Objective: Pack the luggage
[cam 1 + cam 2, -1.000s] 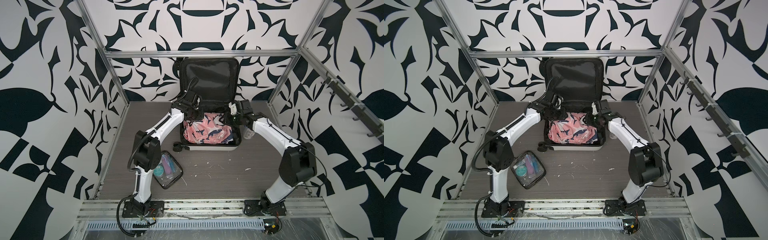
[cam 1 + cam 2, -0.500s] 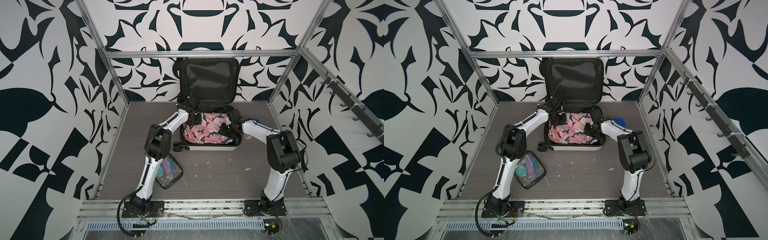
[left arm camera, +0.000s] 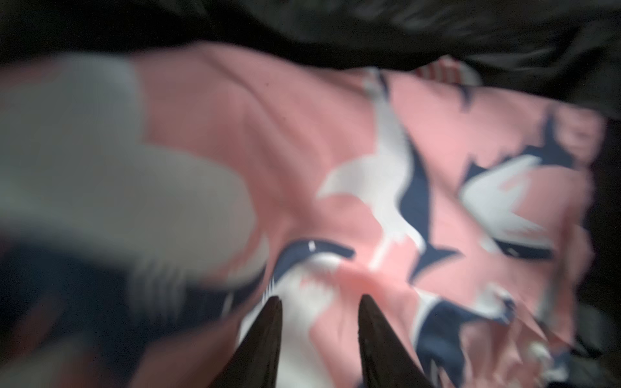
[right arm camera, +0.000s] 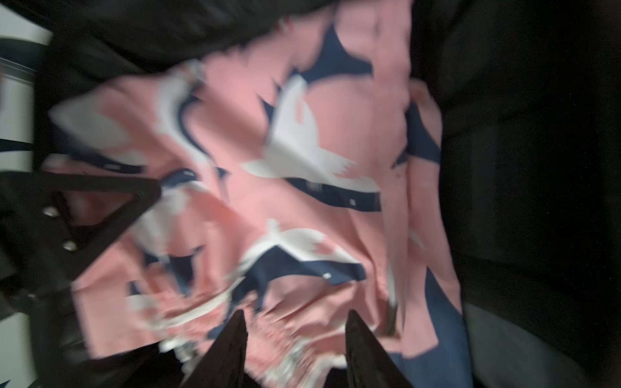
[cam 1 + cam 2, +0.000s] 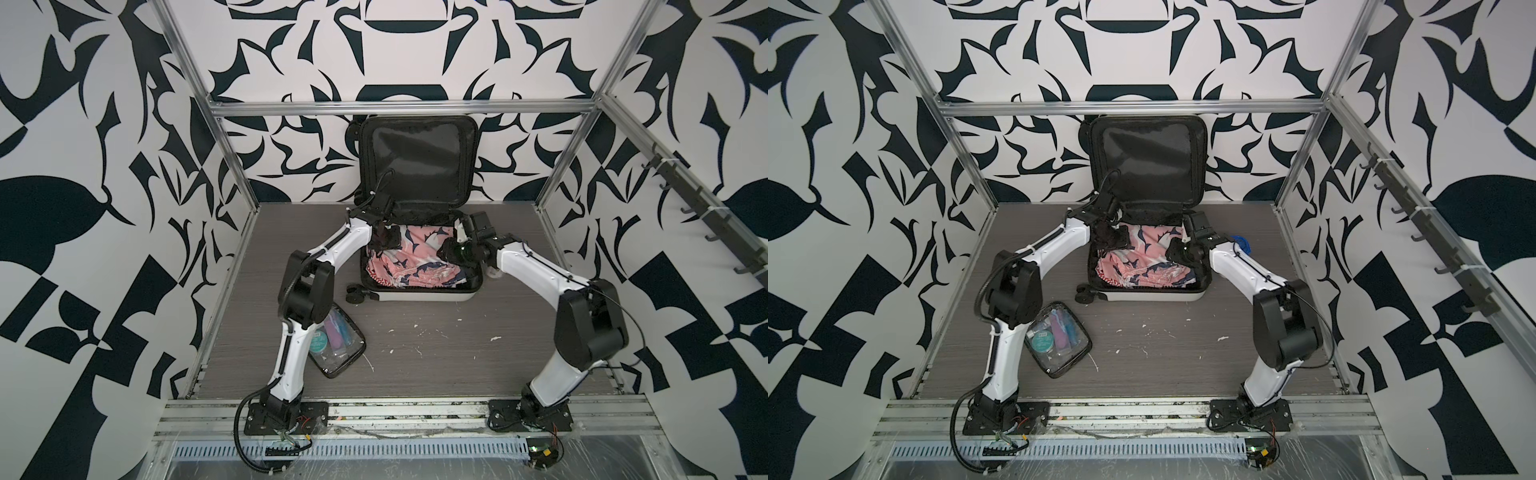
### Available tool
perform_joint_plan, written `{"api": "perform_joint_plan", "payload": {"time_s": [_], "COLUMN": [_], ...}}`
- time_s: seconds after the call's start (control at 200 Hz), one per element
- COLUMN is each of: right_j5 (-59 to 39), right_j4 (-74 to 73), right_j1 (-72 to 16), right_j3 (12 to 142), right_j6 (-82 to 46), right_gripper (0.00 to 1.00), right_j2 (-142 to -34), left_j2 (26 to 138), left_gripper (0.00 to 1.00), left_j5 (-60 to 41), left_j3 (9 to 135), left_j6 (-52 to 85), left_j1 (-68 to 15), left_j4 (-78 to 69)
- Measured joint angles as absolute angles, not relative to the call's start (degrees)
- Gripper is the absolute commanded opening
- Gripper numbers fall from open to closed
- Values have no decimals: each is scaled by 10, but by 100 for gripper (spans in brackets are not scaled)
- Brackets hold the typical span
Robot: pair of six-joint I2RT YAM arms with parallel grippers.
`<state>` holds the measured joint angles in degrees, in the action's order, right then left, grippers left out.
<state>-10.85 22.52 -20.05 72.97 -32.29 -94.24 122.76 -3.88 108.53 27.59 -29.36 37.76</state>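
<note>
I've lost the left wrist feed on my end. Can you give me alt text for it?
The left gripper, jaws apart, points at a pink garment printed with white and navy sharks, lying in the black-lined luggage. The whole picture is motion-blurred.

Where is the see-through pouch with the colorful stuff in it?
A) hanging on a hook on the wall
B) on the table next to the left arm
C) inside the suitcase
B: the pouch lies flat on the table beside the left arm, outside the open luggage.
</note>
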Motion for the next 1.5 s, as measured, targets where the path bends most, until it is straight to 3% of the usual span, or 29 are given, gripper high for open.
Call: {"api": "perform_joint_plan", "payload": {"time_s": [0.22, 0.335, 0.405, 0.415, 0.43, 0.665, 0.775, 0.915, 1.145, 1.34, 1.5], "right_j5": [-91, -83, -80, -80, -79, -72, -65, -53, -48, -46, -46], "right_j4": [237, 246, 248, 248, 247, 239, 224, 204, 180, 174, 172], "right_j1": [-243, -287, -323, -327, -337, -477, -531, -585, -628, -635, -635], "right_j3": [730, 727, 723, 723, 722, 716, 716, 717, 730, 756, 781], "right_j6": [-302, -292, -285, -284, -283, -269, -269, -274, -294, -300, -300], "right_gripper": [46, 48, 50, 50, 50, 51, 51, 51, 51, 51, 51], "right_j2": [-840, -813, -805, -804, -804, -834, -874, -941, -1045, -1098, -1122], "left_j2": [1007, 894, 834, 824, 811, 669, 629, 557, 398, 248, 223], "left_gripper": [53, 65, 83, 94, 100, 100, 94, 86, 63, 57, 50], "left_j5": [-36, -34, -28, -27, -26, -67, -101, -99, -75, -56, -51], "left_j3": [977, 904, 857, 849, 838, 742, 712, 640, 461, 357, 313], "left_j6": [272, 279, 286, 284, 286, 329, 355, 387, 465, 538, 563], "left_j1": [-294, -292, -289, -288, -287, -193, -135, -128, -129, -129, -129], "left_j4": [347, 329, 319, 319, 318, 330, 345, 401, 495, 569, 590]}}
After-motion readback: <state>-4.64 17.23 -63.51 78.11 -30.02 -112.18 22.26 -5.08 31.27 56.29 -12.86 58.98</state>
